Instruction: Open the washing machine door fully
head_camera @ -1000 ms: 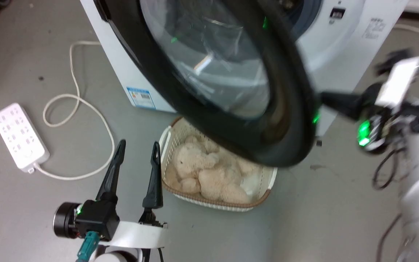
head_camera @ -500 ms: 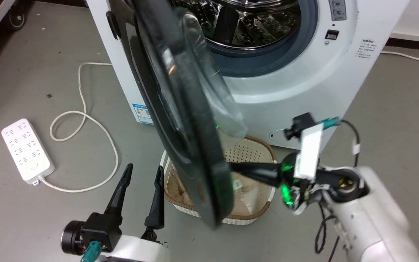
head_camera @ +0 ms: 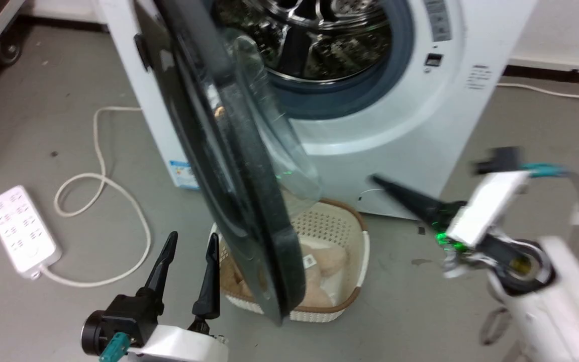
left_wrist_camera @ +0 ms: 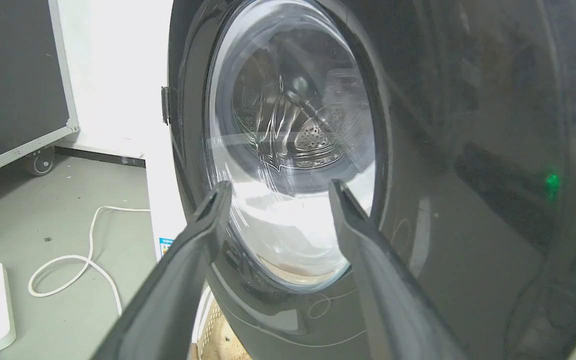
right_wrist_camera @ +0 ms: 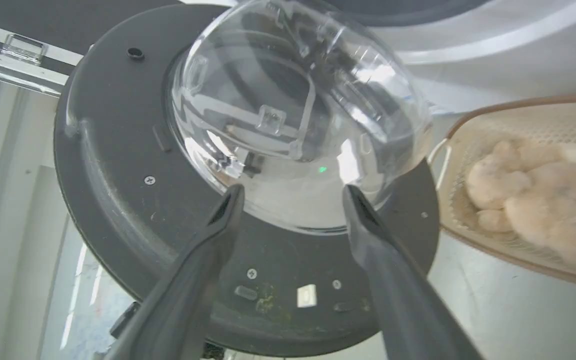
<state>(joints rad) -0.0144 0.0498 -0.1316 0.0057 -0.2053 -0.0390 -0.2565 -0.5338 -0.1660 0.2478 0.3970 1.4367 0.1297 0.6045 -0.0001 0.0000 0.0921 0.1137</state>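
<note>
Head view looks down on the white washing machine across the top of the frame, its steel drum and grey gasket uncovered. The washing machine door stands open, hinged at the upper left of the machine's front and turned almost edge-on to this camera. It runs as a black band from the top centre to the lower centre, where its rim hangs above a white basket on the floor. A pale fluffy bundle lies in the basket. The left gripper sits at the lower left, fingers spread and empty, just left of the door's lower rim and not touching it. The right gripper reaches in from the lower right, its dark fingers pointing up and left toward the door, with a clear gap between tip and door. A white power strip lies at the far left. Left wrist view faces the door's glossy outer side, the two fingers wide apart with the round window between them and a white cord on the floor at the lower left. Right wrist view faces the door's grey inner side, where the glass bowl bulges toward the camera. These fingers too are spread wide with nothing gripped, and the basket shows at the right edge.
</note>
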